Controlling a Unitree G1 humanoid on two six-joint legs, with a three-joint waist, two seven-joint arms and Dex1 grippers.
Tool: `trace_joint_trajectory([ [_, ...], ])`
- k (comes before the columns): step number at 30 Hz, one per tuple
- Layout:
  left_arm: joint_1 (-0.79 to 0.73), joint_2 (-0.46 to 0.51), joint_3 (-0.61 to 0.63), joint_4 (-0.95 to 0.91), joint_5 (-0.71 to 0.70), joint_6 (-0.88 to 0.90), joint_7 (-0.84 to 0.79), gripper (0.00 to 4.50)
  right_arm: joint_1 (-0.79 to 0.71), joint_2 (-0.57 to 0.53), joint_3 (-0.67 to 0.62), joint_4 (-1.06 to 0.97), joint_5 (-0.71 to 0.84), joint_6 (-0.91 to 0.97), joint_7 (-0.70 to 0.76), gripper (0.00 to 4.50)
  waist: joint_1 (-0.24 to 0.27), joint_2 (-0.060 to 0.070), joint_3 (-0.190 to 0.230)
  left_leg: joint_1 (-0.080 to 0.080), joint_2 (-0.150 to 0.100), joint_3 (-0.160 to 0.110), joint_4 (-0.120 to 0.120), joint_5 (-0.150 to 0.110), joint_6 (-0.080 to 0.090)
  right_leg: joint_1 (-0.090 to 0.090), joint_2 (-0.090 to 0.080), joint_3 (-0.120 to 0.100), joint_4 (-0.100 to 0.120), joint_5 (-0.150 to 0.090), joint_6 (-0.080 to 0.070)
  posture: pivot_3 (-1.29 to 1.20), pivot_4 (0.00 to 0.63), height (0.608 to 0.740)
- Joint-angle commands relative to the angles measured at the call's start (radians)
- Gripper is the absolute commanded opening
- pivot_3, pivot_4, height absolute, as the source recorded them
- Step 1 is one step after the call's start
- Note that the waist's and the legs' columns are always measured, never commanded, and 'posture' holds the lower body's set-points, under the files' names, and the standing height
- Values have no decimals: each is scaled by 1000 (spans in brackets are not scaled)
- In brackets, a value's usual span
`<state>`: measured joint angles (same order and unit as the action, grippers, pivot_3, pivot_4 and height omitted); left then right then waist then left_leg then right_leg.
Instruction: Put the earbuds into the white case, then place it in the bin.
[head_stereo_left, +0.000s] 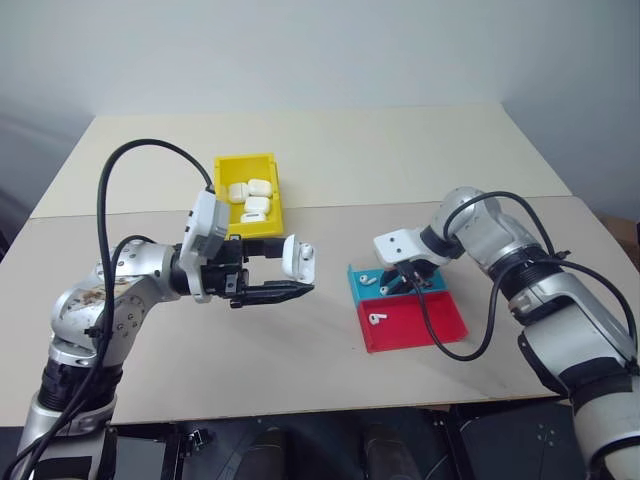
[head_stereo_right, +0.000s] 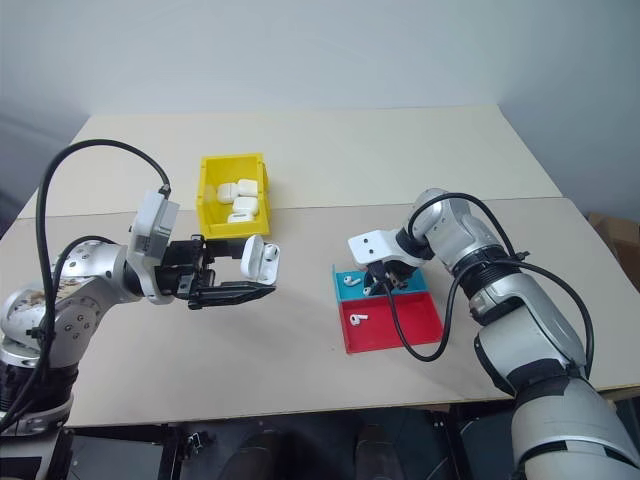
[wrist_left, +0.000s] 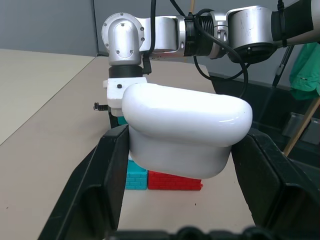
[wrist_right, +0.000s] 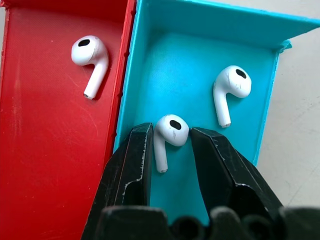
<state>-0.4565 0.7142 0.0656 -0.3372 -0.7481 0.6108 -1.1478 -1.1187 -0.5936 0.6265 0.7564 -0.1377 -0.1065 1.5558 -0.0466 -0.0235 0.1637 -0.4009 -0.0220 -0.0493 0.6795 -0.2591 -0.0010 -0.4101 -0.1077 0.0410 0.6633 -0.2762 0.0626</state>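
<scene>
The left hand (head_stereo_left: 300, 272) clamps the white case (head_stereo_left: 299, 259); the right hand (wrist_right: 171, 137) has its open fingers around an earbud (wrist_right: 167, 137); no readable writing.

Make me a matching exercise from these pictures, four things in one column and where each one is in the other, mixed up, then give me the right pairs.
Things:
1. open white case
2. closed white cases
3. lone earbud
4. earbud between the right pincer's fingers

Places:
A. red compartment of the tray
B. yellow bin
C. held in the left pincer, above the table
D. cyan compartment of the tray

Pairs: 1-C, 2-B, 3-A, 4-D
</scene>
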Motion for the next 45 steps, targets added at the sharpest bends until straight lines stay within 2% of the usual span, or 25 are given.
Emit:
trace_joint_trajectory([
  [1, -4, 10, 29, -15, -10, -19, 3, 2843, 12, 1, -26, -10, -13, -9, 50, 1712, 0, 0, 0, 0, 0, 0, 0, 0, 0, 0, 0, 0, 0, 0, 0, 0, 150, 740],
  [6, -7, 10, 29, -14, -10, -17, 4, 2843, 23, 5, -47, -21, -18, 15, 42, 672, 0, 0, 0, 1, 0, 0, 0, 0, 0, 1, 0, 0, 0, 0, 0, 0, 150, 740],
  [14, -28, 1, 15, 10, -3, -25, -6, 2843, 36, -36, -174, -87, 59, 159, 39, 651, 1, 0, 0, 1, 0, 0, 0, 0, 0, 1, 0, 0, 0, 0, 0, 0, 150, 740],
  [17, -53, -11, 7, 33, 1, -32, -7, 2843, 68, -75, -282, -182, 146, 293, 19, 651, 7, 0, 0, 0, 0, 0, 0, 0, 0, 1, 0, 0, 0, 0, 0, 0, 150, 740],
  [21, -94, -40, 2, 75, 1, -39, -2, 2843, 148, -113, -495, -384, 338, 537, -62, 651, 10, 0, 0, 0, 0, -1, 0, 0, 1, 1, 0, -1, -1, 0, 0, 0, 150, 740],
  [24, -129, -72, -14, 112, 13, -51, 3, 2843, 238, -104, -671, -578, 492, 720, -184, 651, 12, 0, 0, 0, 0, -1, 0, -1, 1, 1, 0, -1, -1, 0, 0, 0, 150, 740],
  [26, -162, -103, -25, 142, 22, -56, 16, 2843, 280, -58, -785, -708, 603, 855, -310, 651, 11, 0, 0, 0, 0, -1, 0, -1, 2, 1, 0, -1, 0, 0, 0, 0, 150, 740],
  [29, -239, -158, -51, 211, 35, -41, 39, 2843, 284, 92, -980, -874, 865, 1083, -554, 651, 7, 0, 0, 0, 0, -1, 1, -1, 2, 2, 0, 0, 1, 0, 0, 0, 150, 740],
  [31, -289, -185, -66, 255, 49, -33, 44, 2843, 296, 171, -1042, -977, 979, 1150, -684, 651, 6, 0, 0, 1, 0, -1, 0, -1, 2, 2, 0, 0, 1, 0, 0, 0, 150, 740],
  [37, -390, -233, -109, 359, 90, -44, 17, 2843, 347, 280, -1026, -1185, 1149, 1189, -934, 651, 6, 0, 0, 0, -1, -1, 0, -1, 2, 2, -1, 0, 1, 0, 0, 0, 150, 740],
  [41, -423, -255, -107, 400, 103, -60, 5, 2843, 417, 277, -929, -1256, 1120, 1156, -989, 651, 5, 0, 0, 0, -2, -1, 0, -1, 2, 1, -1, 0, 1, 0, 0, 0, 150, 740],
  [45, -428, -264, -102, 411, 108, -65, -6, 2843, 444, 267, -885, -1274, 1132, 1134, -1021, 651, -2, 0, 0, 1, -2, -1, 0, -1, 2, 1, -1, 0, 1, 0, 0, 0, 150, 740],
])
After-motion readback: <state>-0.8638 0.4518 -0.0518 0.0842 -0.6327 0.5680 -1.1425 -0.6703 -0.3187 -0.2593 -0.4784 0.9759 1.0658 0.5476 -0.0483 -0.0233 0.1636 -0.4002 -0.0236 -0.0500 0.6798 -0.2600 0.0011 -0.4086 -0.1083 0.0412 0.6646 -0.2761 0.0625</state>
